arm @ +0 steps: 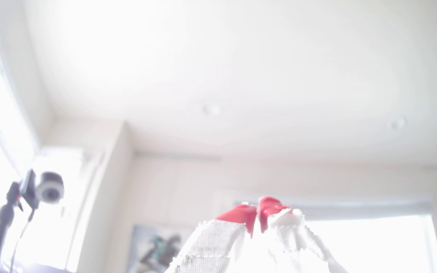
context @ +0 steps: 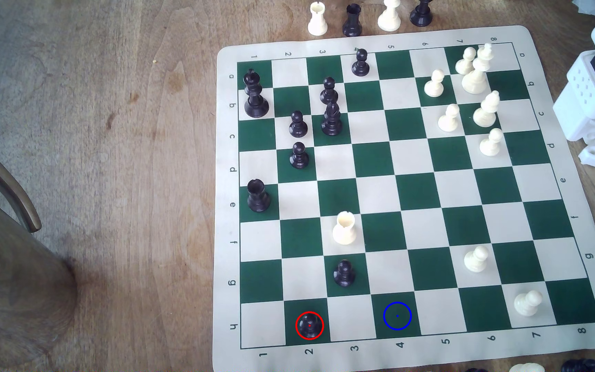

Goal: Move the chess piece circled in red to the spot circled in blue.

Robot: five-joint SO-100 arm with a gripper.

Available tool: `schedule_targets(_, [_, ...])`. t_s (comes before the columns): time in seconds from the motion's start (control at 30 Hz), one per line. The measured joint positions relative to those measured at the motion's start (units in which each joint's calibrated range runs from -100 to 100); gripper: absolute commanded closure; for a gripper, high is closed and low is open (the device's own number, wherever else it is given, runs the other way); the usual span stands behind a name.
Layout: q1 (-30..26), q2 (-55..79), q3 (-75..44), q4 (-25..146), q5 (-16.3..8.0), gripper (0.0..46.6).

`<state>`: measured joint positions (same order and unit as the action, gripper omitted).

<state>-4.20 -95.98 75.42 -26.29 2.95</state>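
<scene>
Black pawn [context: 309, 324] sits near edge, two squares left of blue-ringed square [context: 397, 316] in exterior view. Gripper [arm: 257, 218] pressed together, aimed ceiling-ward. Risk: long reach clips white rook [context: 344, 228].

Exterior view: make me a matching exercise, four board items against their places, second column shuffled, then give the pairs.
Things:
1. black pawn
2. blue ring
3. white rook
4. black rook

Places:
A. row e, column 1
B. row h, column 2, inside the red ring
C. row f, column 3
D. row h, column 4, an empty green square

Pairs: 1-B, 2-D, 3-C, 4-A
</scene>
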Motion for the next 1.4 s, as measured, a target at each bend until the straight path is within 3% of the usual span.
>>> schedule_targets(0.07, [0.6,0.0,-2.5,4.8,0.0,43.9])
schedule_targets(0.27, [1.0,0.1,-4.4,16.4,-0.1,45.4])
schedule_targets(0.4, [1.0,0.1,-7.7,27.1,0.0,40.4])
schedule_targets(0.43, [1.1,0.5,-9.1,29.6,0.0,36.2])
schedule_targets(0.73, [0.1,21.4,-29.6,64.3,-3.3,28.7])
schedule_targets(1.03, [-6.7,46.8,-46.6,76.1,-9.0,31.5])
schedule_targets(1.2, [-10.8,68.1,-59.3,76.5,-14.6,30.3])
schedule_targets(1.4, [-15.9,84.4,-69.0,78.6,-17.7,31.1])
